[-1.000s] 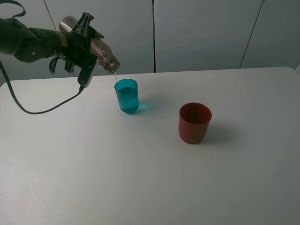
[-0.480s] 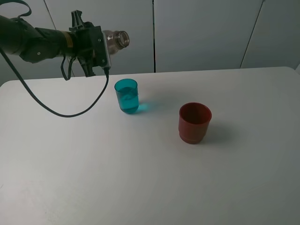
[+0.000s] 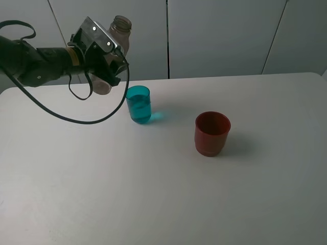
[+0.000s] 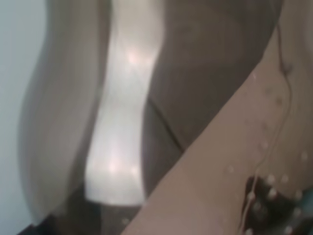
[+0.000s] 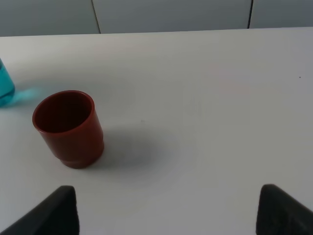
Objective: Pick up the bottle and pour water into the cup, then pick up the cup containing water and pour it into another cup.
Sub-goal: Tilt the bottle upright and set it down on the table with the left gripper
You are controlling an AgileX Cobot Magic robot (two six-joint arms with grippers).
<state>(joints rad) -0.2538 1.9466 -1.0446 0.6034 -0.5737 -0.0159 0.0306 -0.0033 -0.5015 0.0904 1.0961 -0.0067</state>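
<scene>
In the exterior high view my left gripper (image 3: 108, 57) is shut on the bottle (image 3: 119, 31), a clear grey-brown bottle held above the table with its open neck up, tilted slightly. It hangs just left of and above the cup (image 3: 138, 104), a teal tumbler holding water. The bottle (image 4: 122, 117) fills the left wrist view. Another cup (image 3: 212, 133), red and squat, stands to the right and looks empty (image 5: 68, 128). In the right wrist view my right gripper (image 5: 166, 215) is open, some way from the red cup, and the teal cup (image 5: 5, 85) shows at the frame edge.
Everything stands on a white table (image 3: 153, 194). Pale wall panels (image 3: 219, 35) rise behind its far edge. A black cable (image 3: 61, 117) loops down from my left arm over the table's left side.
The bottle has swung from tipped neck-down, pouring a thin stream into the teal cup, to neck-up. My left gripper rotated and drew slightly right. Both cups stayed put.
</scene>
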